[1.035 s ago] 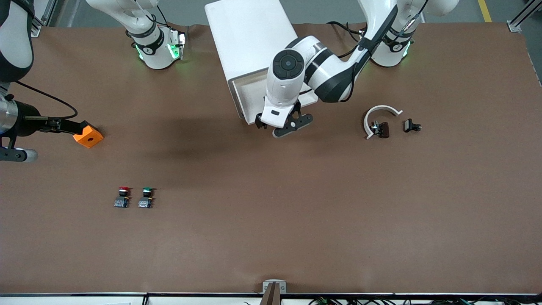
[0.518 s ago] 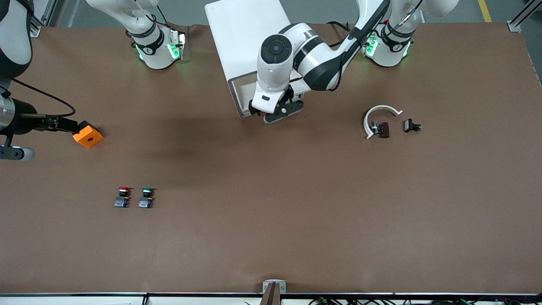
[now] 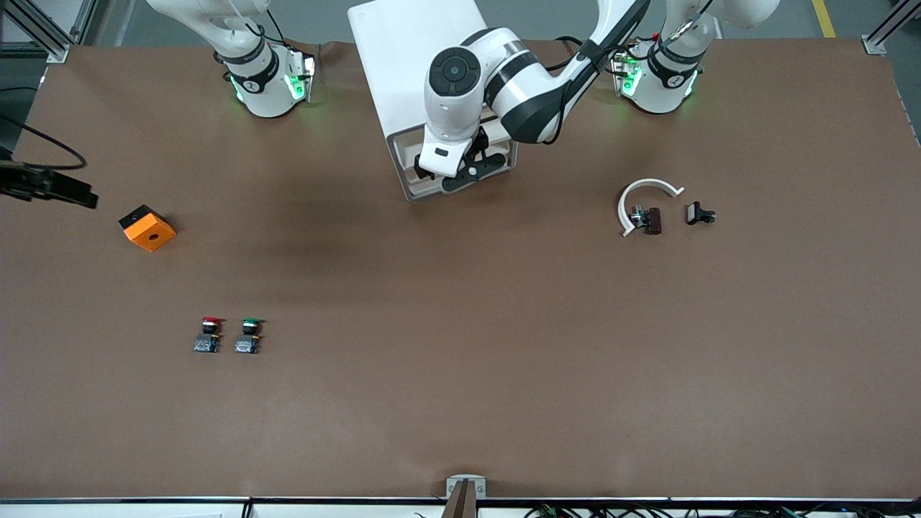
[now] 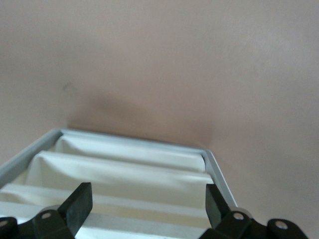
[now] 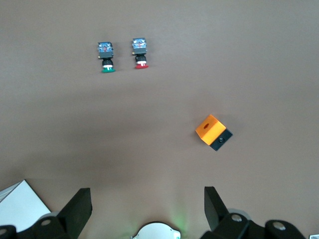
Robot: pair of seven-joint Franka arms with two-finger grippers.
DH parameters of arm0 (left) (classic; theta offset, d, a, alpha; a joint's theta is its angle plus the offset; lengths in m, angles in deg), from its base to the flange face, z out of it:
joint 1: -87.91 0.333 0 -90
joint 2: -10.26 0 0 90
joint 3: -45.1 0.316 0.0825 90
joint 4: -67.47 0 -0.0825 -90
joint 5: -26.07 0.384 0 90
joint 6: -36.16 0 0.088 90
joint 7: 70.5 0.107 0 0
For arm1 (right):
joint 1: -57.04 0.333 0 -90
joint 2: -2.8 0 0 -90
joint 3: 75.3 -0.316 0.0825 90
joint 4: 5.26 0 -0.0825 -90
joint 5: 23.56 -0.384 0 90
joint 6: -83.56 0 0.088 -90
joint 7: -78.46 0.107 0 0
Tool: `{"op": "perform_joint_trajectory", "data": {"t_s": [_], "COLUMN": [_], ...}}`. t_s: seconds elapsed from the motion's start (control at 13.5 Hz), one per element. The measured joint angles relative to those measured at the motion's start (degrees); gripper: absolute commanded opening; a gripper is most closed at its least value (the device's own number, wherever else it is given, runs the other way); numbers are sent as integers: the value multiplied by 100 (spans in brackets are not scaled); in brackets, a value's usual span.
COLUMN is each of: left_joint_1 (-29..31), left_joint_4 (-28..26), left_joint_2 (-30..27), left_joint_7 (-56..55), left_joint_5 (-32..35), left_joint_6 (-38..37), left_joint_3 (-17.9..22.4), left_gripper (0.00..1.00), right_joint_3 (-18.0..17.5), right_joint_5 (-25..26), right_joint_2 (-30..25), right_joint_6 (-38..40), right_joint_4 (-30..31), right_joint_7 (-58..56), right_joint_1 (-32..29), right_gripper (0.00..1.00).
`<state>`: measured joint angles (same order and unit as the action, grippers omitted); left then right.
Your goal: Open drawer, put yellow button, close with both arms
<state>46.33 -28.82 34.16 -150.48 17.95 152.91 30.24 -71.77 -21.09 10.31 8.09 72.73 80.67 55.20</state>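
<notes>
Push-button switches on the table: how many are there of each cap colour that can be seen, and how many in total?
Red cap: 1, the red button
Green cap: 1, the green button, beside the red one
Yellow cap: 0 in view
Total: 2

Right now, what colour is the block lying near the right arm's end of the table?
Orange block with a black side, shown best in the right wrist view.

Glossy white arms with black joint bands — green lights glow at both bases.
</notes>
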Motion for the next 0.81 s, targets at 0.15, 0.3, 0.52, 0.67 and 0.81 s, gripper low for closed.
{"op": "perform_joint_trajectory", "data": {"t_s": [0.15, 0.3, 0.52, 0.67, 0.81], "left_joint_1": [34, 67, 93, 105, 111], "left_joint_4": [-24, -41, -61, -81, -100], "left_joint_2": [1, 6, 24, 35, 40], "left_joint_7": [0, 0, 0, 0, 0], "left_joint_5": [-289, -536, -910, -1019, -1060], "left_joint_6": [-2, -5, -6, -6, -7], "left_joint_3": [11, 17, 24, 29, 30], "left_gripper": [100, 100, 100, 100, 100], "right_joint_3": [0, -16, -78, -100, -106], "right_joint_5": [-2, -3, -20, -40, -78], "right_joint_2": [-123, -173, -225, -272, -334], "right_joint_6": [141, 183, 192, 142, 65], "right_joint_4": [0, 4, 116, 199, 267], "right_joint_7": [-39, -41, -42, -45, -156], "right_joint_1": [-77, -78, -68, -48, -45], "right_gripper": [100, 100, 100, 100, 100]}}
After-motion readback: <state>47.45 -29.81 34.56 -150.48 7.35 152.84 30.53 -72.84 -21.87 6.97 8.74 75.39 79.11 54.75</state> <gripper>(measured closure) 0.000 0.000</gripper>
